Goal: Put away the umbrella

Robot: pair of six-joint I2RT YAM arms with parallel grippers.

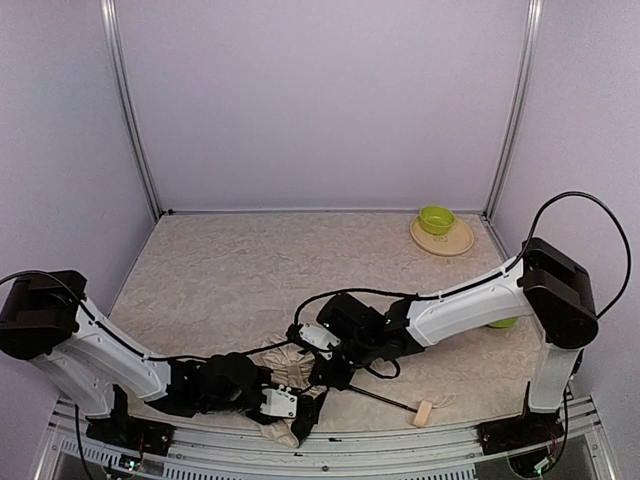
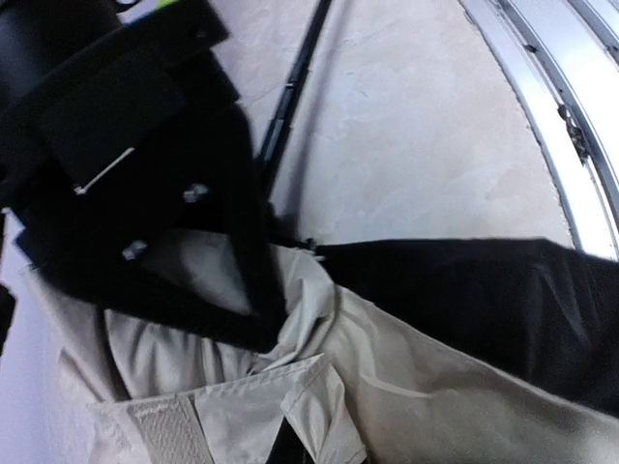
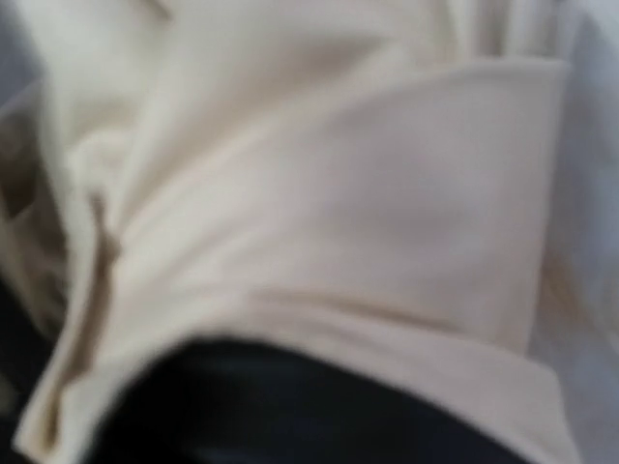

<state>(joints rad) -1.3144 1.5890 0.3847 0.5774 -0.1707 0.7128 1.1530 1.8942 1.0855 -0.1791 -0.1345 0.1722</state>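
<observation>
The umbrella [image 1: 283, 368] lies folded near the table's front edge, cream fabric bunched between my two grippers. Its thin black shaft [image 1: 385, 398] runs right to the small beige handle [image 1: 424, 412]. My left gripper [image 1: 303, 408] sits on the fabric's near end. Its fingers are hidden under cream cloth [image 2: 435, 387] and a black fold in the left wrist view. My right gripper [image 1: 325, 362] presses into the fabric from the far side. In the left wrist view its fingers [image 2: 263, 329] are slightly apart on a fold. The right wrist view is filled with blurred cream fabric [image 3: 338, 193].
A green bowl [image 1: 437, 220] stands on a tan plate [image 1: 445, 243] at the back right. A second green object [image 1: 503, 322] shows behind the right arm. The metal frame rail [image 2: 551, 106] runs along the table's near edge, close to the umbrella.
</observation>
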